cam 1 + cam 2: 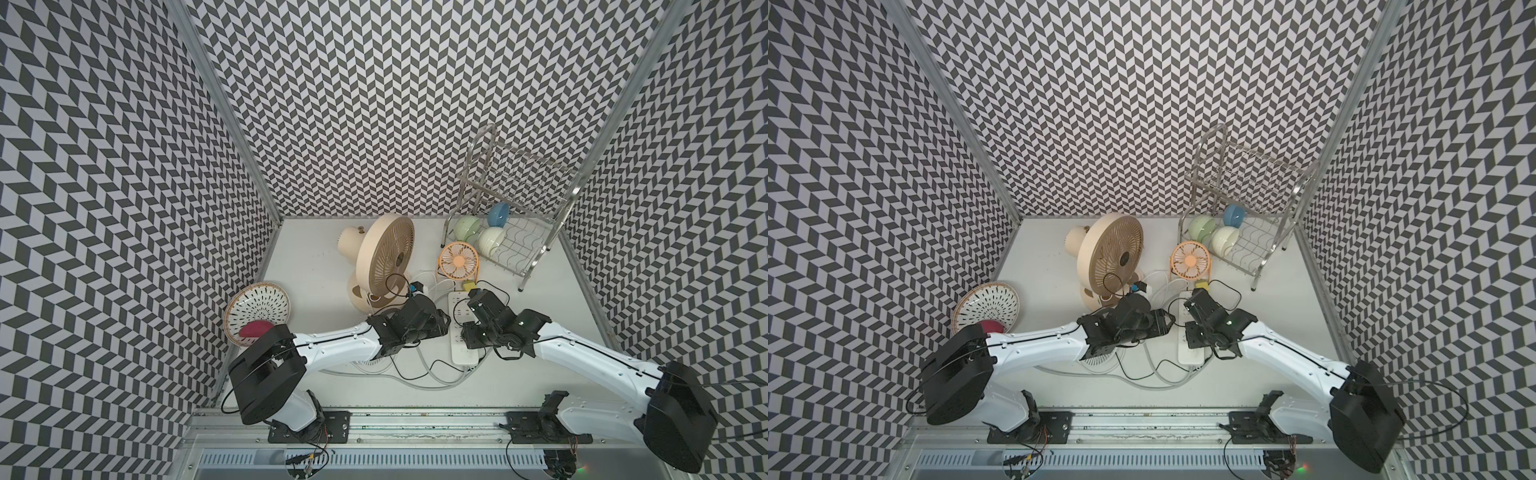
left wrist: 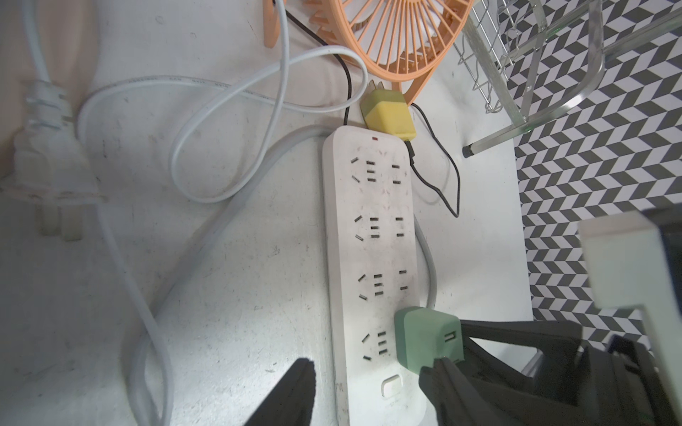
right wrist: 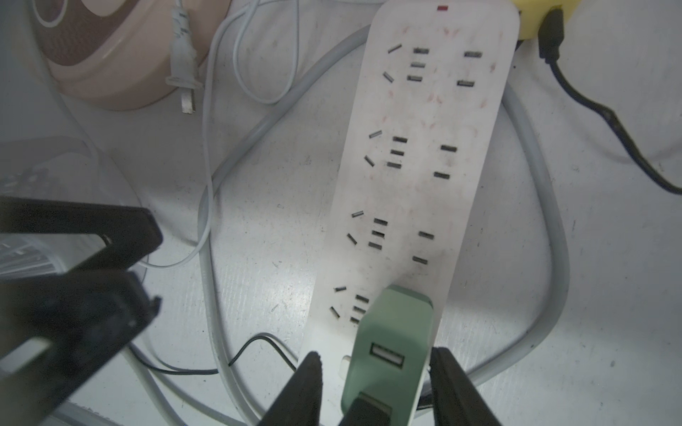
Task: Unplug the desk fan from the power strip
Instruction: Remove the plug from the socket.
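Observation:
The white power strip [image 1: 461, 353] [image 2: 369, 228] [image 3: 424, 166] lies lengthwise on the table between my two arms. One plug sits in it, a green USB adapter [image 2: 424, 335] [image 3: 395, 324] beside the switch, with a black cable in its port. Which desk fan that cable runs to is hidden. My right gripper [image 3: 376, 354] straddles the adapter with one finger close against it and a gap at the other, so it is open. My left gripper [image 2: 365, 365] is open across the strip's switch end, one finger beside the strip and one by the adapter.
A big beige fan [image 1: 386, 257] stands behind, its white plug [image 3: 182, 77] loose on the table. A small orange fan [image 1: 459, 259] has its yellow adapter [image 2: 387, 114] lying unplugged at the strip's far end. A dish rack [image 1: 515, 232] holds bowls. A patterned plate [image 1: 257, 311] leans left. Cords loop all around.

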Motion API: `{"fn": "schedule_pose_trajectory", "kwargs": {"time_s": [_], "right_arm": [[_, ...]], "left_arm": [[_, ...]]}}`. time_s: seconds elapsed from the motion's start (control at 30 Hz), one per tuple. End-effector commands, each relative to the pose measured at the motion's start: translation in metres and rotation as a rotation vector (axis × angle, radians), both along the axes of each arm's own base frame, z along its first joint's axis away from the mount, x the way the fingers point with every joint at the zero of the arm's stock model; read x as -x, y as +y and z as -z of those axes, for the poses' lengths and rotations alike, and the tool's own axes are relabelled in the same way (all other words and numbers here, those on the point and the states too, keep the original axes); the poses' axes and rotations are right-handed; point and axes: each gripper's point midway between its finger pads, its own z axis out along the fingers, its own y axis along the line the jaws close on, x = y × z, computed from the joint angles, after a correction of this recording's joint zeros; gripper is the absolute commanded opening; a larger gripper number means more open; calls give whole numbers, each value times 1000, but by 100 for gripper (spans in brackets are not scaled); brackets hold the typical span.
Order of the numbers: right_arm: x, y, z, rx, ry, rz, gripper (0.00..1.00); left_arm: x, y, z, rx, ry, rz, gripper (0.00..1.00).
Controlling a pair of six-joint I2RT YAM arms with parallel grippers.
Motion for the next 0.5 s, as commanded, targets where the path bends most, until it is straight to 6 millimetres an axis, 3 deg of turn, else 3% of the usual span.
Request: {"fn": "schedule_pose_trajectory", "kwargs": {"time_s": [0.0,0.23,0.47], "right_arm": [[-4,1,4,7,-16,14,44],[-6,3,4,0,-19,14,32],[-15,29,-5,-114,-53,-23,26]], "left_arm": [[-4,-4,-3,25,-2,0,57],[-3,-5,-1,34,7,8,57],[-4,-19,9,65,57,42,60]]}}
